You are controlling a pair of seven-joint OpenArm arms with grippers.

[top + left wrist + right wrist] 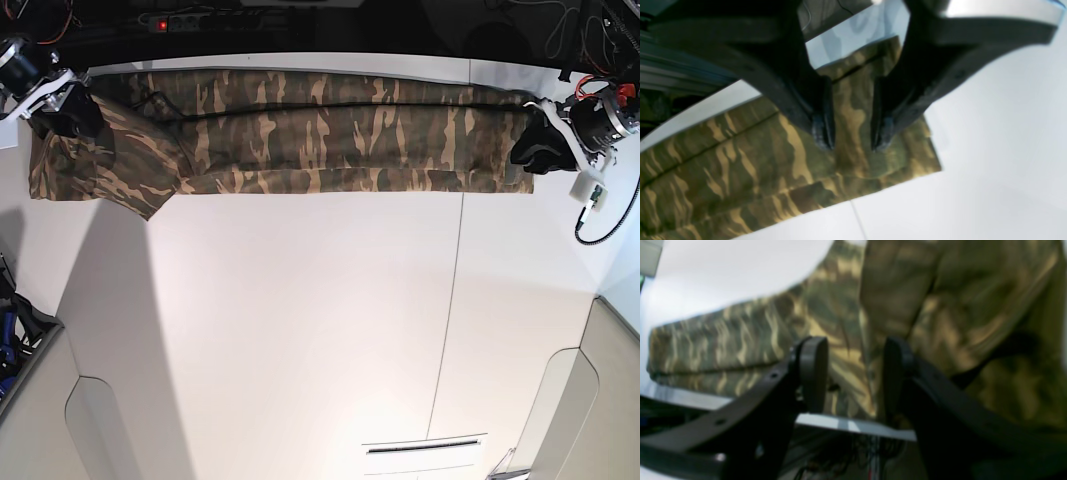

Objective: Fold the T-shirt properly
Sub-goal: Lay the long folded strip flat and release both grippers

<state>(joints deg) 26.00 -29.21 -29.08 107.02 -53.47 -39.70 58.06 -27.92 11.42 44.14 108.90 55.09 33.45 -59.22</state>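
**Camo shirt lies in a long strip at the far edge**

Near the camera, the white table point(300, 330) is bare, with a thin seam line running down it. Farther back, the T-shirt point(330, 135) lies flat in a long folded band along the table's far edge. One sleeve end sticks out wider on the base view's left side.

The left gripper point(848, 140) is over the shirt's end on the base view's right. Its two dark fingers stand apart, with cloth showing between them. It holds nothing.

The right gripper point(855, 373) is at the sleeve end. Its two pads also stand apart, and the shirt point(940, 306) shows blurry between and behind them.
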